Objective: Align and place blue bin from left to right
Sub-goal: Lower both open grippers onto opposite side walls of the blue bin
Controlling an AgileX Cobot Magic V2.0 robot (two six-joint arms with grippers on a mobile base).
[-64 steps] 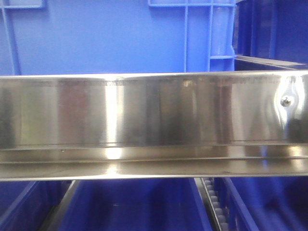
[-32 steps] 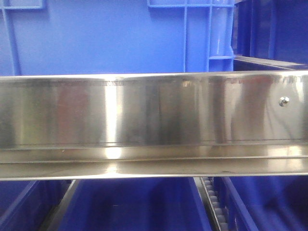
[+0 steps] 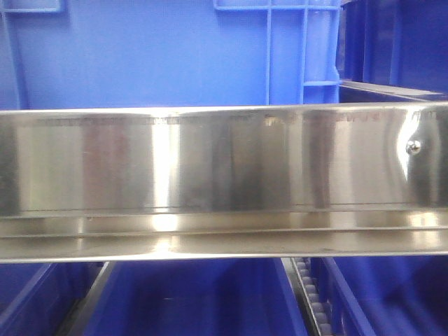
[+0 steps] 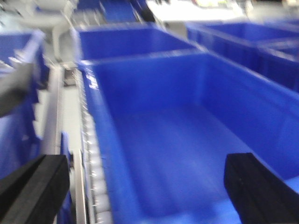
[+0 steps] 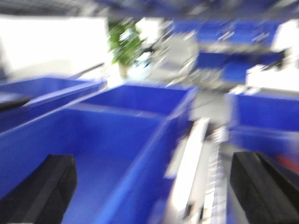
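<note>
reaching stage, by my judgement: neither gripper has hold of anything.
item 1, left gripper (image 4: 145,193): fingers spread wide, empty, hanging over the near end of the blue bin (image 4: 159,88). one finger is above the bin's open inside, the other outside its wall, above the roller track (image 4: 91,154).
item 2, right gripper (image 5: 154,191): likewise spread and empty, with a blue crate wall (image 5: 140,154) and a pale rail (image 5: 191,149) below and between its fingers. whether that crate is the same bin cannot be told.
next move, judged: close onto a rim wall, then slide the bin rightward into line with the neighbouring crates (image 4: 233,32).
view notes: the wrist views, both blurred, show bin interiors and grippers. the front view shows no gripper, only a steel rail (image 3: 224,161) with one screw (image 3: 414,145), a ribbed blue wall (image 3: 140,56) above it, and blue bins with a roller track below it.
</note>
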